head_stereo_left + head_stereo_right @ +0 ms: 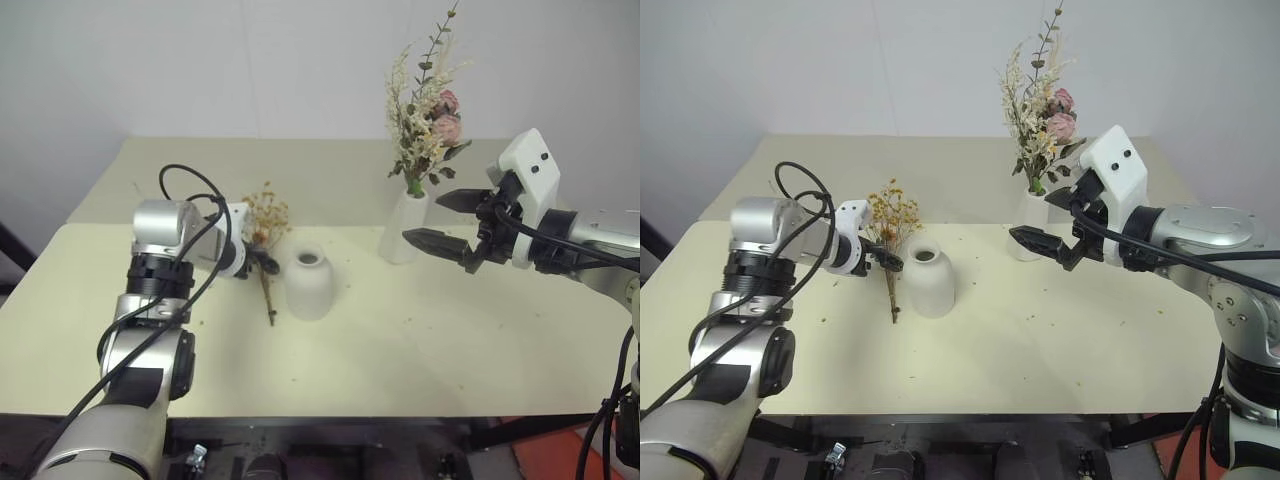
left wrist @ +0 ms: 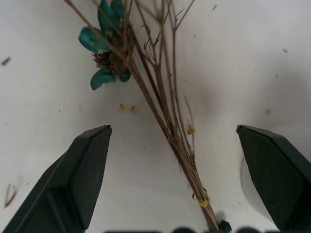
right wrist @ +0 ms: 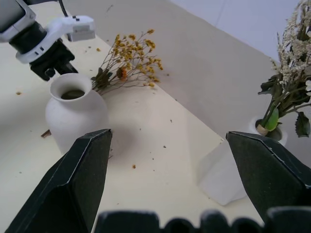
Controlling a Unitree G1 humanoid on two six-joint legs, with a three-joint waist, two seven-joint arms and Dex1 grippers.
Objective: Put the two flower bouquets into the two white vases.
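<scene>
The left gripper [image 2: 172, 145] hangs wide open over the thin brown stems of the yellow-orange bouquet [image 1: 265, 215], holding nothing; that bunch lies flat on the table [image 1: 420, 350], just left of the short rounded vase [image 1: 308, 283], blossoms toward the far side; the right gripper [image 1: 436, 222] is also spread wide and empty, raised near the tall slim vase [image 1: 403, 228] at the far right, which already holds the cream, pink and green bouquet [image 1: 425, 115] upright
</scene>
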